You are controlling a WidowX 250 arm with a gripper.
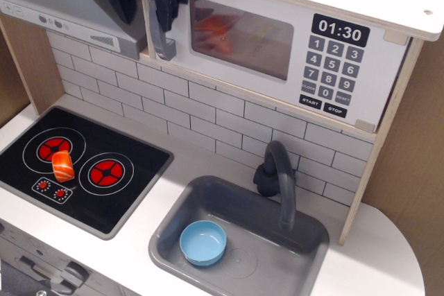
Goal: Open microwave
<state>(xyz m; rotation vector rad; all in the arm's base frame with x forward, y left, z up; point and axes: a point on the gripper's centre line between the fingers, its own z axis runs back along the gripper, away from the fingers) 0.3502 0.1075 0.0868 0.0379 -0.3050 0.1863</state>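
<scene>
The microwave (277, 39) is mounted at upper right, with a white door, a clear window (243, 36), a black keypad (331, 67) and a clock display reading 01:30. The door looks shut. An orange item shows blurred behind the window. The grey vertical bar handle (161, 41) runs down the door's left edge. My black gripper (146, 6) hangs at the top of that edge, open. One finger (166, 10) is at the handle's upper end, the other (123, 1) in front of the range hood. I cannot tell whether a finger touches the handle.
The grey slanted range hood (55, 5) is at upper left. Below lie a black cooktop (118, 202) with an orange-white sushi piece (62, 165), a grey sink (305, 254) holding a blue bowl (203, 242), and a grey faucet (277, 178).
</scene>
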